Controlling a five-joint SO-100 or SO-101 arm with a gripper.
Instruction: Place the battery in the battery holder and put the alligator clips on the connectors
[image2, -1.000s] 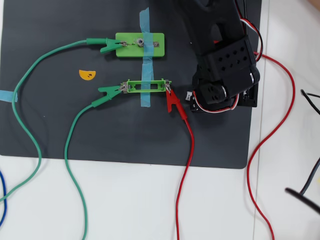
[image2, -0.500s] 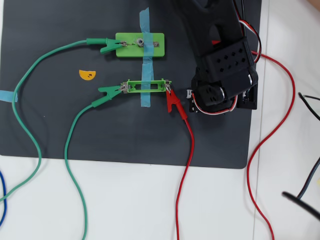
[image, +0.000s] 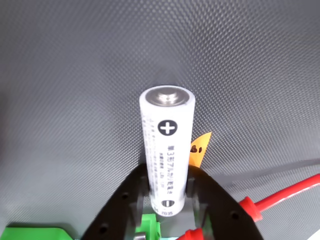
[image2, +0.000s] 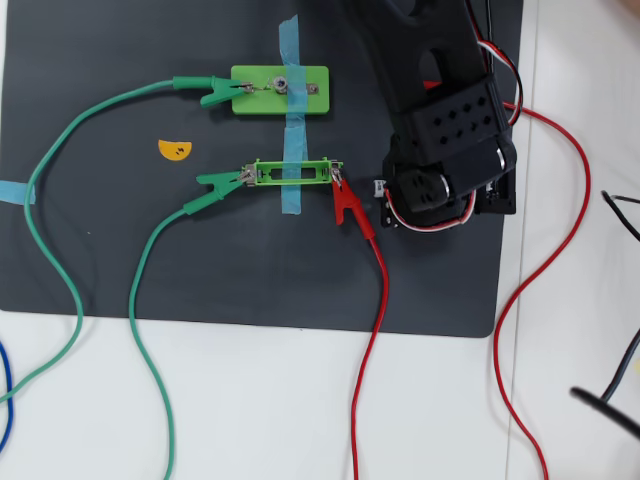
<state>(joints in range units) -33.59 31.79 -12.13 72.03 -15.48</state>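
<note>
battery (image: 166, 155): white body, dark print, black circle with white plus, silver end cap. fingers (image: 122, 210): black. mat (image2: 100, 250): dark grey, fine dotted weave in the wrist view. table (image2: 300, 410): white. battery holder (image2: 292, 173): bright green frame, silver tabs. bulb block (image2: 280, 90): lighter solid green, silver parts on top. tape strip (image2: 292, 130): blue, crosses both green parts; another blue bit at the mat's left edge. half-disc sticker (image2: 174, 150): orange-yellow with dark marks. green clips (image2: 216, 182): green sleeves and green wires. red clip (image2: 348, 205): red sleeve, red wire. arm (image2: 445, 120): black, with red, white and black leads.
</note>
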